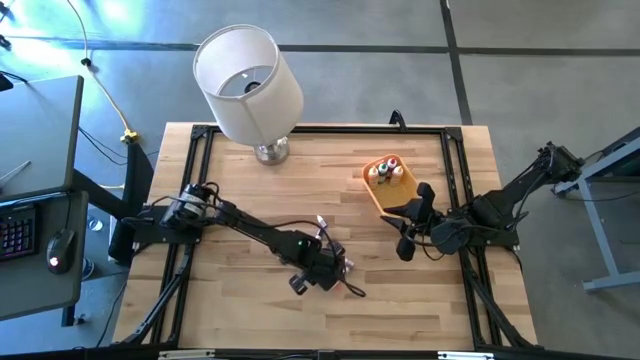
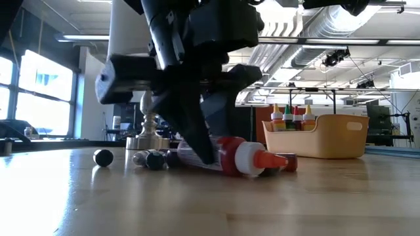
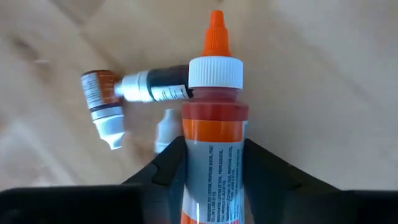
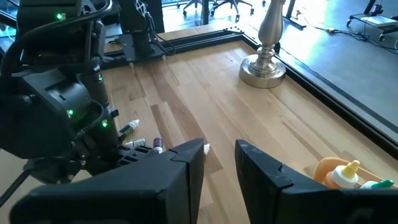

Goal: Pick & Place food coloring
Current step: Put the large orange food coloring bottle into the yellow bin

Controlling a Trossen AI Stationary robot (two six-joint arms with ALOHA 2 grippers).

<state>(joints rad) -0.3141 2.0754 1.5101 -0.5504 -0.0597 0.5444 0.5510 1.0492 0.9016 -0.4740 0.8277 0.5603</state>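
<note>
A red food coloring bottle (image 3: pixel 214 106) with a white collar and an orange pointed cap lies on the wooden table, and my left gripper (image 1: pixel 322 272) is shut on it. A few more small bottles (image 3: pixel 102 102) lie just beyond it; they also show in the low view (image 2: pixel 154 158). An orange bowl (image 1: pixel 388 190) at the back right holds several upright bottles (image 2: pixel 292 118). My right gripper (image 4: pixel 221 155) is open and empty, hovering just on the near side of the bowl (image 1: pixel 410 228). My left gripper pinches the red bottle's labelled body (image 3: pixel 214 168) between its two fingers, below the white collar. The fingers (image 2: pixel 197 141) come from above, pointing down, and lie across the bottle. The bottle lies about level on the table, its orange cap (image 2: pixel 270 159) pointing away from the fingers.
A table lamp with a white shade (image 1: pixel 248 80) stands on a metal base (image 1: pixel 270 152) at the far edge. A black metal frame (image 1: pixel 200 140) runs along the table's sides. A small dark round thing (image 2: pixel 103 157) lies left of the loose bottles. Bare wood lies between the two grippers.
</note>
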